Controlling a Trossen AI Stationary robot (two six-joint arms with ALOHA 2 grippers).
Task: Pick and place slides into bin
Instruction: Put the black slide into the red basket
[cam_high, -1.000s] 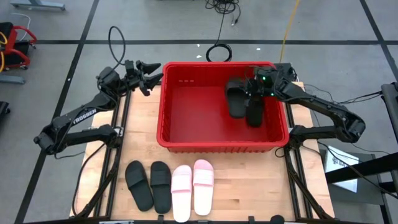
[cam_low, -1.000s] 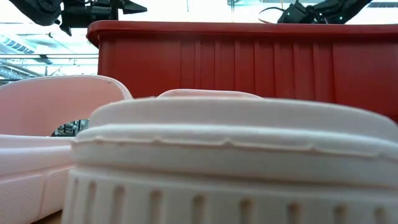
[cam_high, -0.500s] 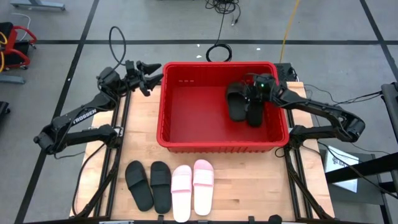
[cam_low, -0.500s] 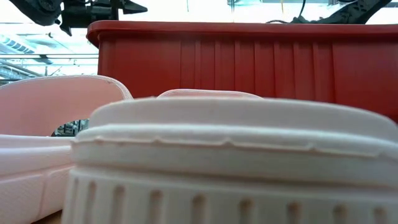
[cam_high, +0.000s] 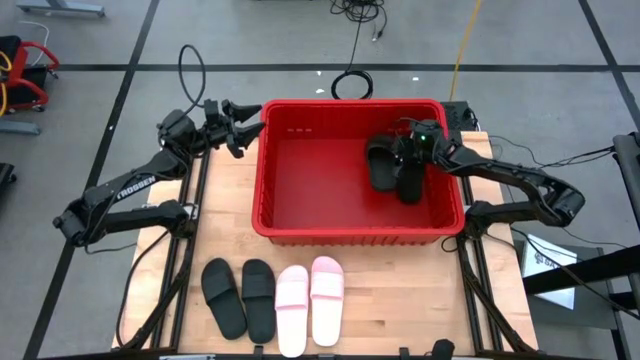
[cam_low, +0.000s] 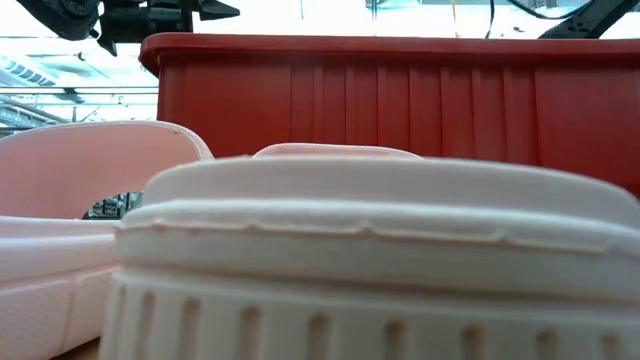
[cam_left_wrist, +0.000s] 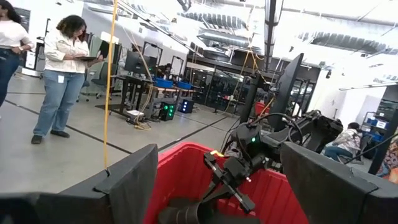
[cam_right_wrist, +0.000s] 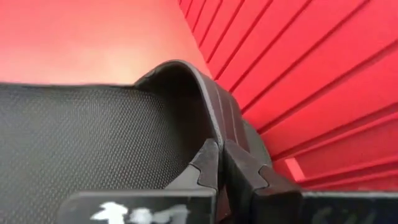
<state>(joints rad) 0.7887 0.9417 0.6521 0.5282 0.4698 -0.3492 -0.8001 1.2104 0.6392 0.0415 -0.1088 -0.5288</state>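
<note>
Slides: two black ones (cam_high: 392, 167) sit in the bin (cam_high: 300, 228), at its far right end; right gripper (cam_high: 411, 158) is down among them, jaws pinched fully together on the strap of one black slide (cam_right_wrist: 186, 87), strap edge nipped right between the fingertips (cam_right_wrist: 208, 163); sole hangs below the jaws against the bin's ribbed wall; not yet let go. Left gripper (cam_high: 240, 125) hovers just outside the bin's far left corner, jaws spread wide, nothing between them. Four slides wait on the table (cam_high: 400, 300) well clear of both jaws: two black (cam_high: 238, 295), two pale pink (cam_high: 310, 300). Handling, my read: light foam, sole bendy but springs back, not fragile, matte so low slip; strap arch is the spot to grip, across its middle so the slide hangs level.
</note>
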